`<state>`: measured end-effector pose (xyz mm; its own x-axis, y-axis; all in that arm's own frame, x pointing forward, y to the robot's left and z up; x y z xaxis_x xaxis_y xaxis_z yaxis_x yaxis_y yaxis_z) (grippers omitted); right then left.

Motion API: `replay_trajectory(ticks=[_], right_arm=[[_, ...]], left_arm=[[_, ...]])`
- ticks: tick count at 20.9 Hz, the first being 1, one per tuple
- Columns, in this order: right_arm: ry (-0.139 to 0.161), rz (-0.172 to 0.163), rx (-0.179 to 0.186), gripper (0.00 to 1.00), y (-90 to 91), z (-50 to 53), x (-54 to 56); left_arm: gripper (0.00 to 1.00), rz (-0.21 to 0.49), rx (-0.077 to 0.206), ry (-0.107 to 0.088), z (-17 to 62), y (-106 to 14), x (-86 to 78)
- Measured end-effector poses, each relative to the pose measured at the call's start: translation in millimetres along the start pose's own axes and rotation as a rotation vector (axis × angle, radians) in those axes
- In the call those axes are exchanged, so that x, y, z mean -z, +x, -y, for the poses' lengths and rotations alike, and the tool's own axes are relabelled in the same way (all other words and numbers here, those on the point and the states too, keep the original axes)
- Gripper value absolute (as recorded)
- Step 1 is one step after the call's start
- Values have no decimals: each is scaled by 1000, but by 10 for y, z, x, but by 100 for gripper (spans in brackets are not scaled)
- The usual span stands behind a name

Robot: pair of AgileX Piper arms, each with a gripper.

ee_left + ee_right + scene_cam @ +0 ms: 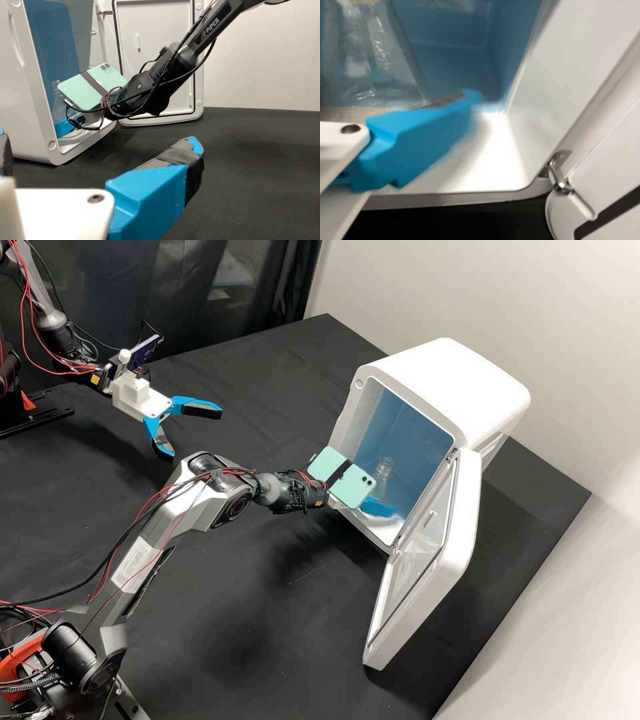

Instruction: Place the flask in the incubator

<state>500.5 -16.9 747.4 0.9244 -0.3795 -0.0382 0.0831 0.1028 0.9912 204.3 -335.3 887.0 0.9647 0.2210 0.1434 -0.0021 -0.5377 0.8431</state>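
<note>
I am holding my right pincer (380,508) inside the open incubator (467,393), beside the upright flask (383,469).
This pincer is not gripping the flask. The flask is looking clear, light, thin-walled and slippery, so I am judging that a gentle hold at the neck is safest. My left pincer (189,432) is hanging wide open and empty above the bench (267,373).
</note>
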Motion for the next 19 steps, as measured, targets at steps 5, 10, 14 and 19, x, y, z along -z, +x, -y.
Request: replay_trajectory(ticks=[5, 10, 14, 19], right_arm=[[69, 1, 20, 100, -18, 48, -86], [94, -25, 51, 100, -99, 61, -211], [101, -45, 56, 100, -178, 31, -274], [118, -65, 45, 100, -278, 36, -408]], left_arm=[[100, 0, 0, 0, 0, 0, 0], [100, 0, 0, 0, 0, 0, 0], [100, -1, 6, -3, 15, -24, -10], [100, 22, 24, -2, 63, -38, -82]])
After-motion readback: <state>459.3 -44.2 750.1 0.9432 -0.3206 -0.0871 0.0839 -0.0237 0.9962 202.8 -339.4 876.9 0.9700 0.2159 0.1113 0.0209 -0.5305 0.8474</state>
